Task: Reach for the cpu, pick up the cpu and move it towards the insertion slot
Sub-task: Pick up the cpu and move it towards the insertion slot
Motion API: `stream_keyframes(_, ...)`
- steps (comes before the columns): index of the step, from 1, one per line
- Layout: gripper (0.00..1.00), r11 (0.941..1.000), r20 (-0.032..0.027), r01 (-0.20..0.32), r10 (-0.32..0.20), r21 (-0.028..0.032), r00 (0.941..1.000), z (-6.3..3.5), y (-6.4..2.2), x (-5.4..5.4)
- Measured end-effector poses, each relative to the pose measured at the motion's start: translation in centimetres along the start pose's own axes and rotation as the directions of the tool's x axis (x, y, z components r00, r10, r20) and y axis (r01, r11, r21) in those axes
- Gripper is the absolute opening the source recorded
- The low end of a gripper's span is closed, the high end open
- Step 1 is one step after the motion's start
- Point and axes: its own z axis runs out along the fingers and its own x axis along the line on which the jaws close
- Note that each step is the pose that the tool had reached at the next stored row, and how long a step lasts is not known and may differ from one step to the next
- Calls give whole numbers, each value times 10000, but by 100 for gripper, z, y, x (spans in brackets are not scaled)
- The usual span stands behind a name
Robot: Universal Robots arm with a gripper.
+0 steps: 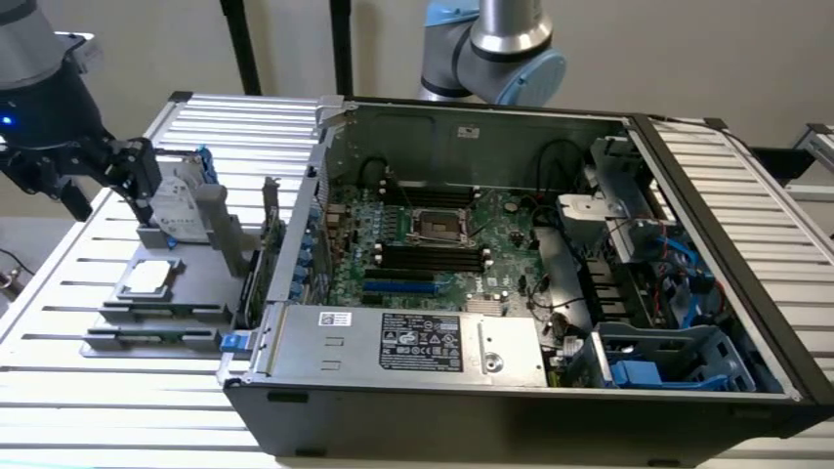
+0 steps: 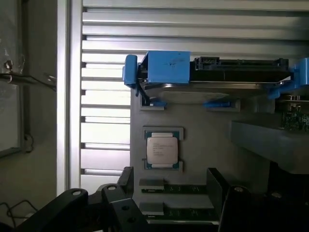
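Observation:
The cpu point(image 1: 147, 277) is a small flat silvery square lying in its recess on a grey holder plate point(image 1: 92, 293), left of the computer case in the exterior view. My gripper point(image 1: 111, 188) hangs above the far end of that plate, higher than the cpu and not touching it. In the wrist view the cpu point(image 2: 162, 150) lies flat beyond my dark fingers point(image 2: 118, 200), which stand wide apart with nothing between them. The insertion slot point(image 1: 440, 227) is the silver-framed square socket on the green motherboard inside the open case.
An upright hard drive point(image 1: 176, 210) in a blue-edged frame point(image 2: 166, 66) stands on the plate just beyond the cpu. Two memory sticks point(image 1: 156, 311) lie nearer the front. The case wall point(image 1: 293, 244) rises between plate and motherboard. A slatted metal table point(image 1: 78, 391) carries everything.

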Motion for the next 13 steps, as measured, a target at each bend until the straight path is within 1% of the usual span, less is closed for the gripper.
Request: stream_keyframes(13, 71, 10000, 0, -2, 2, 0, 10000, 236, -10, -1)
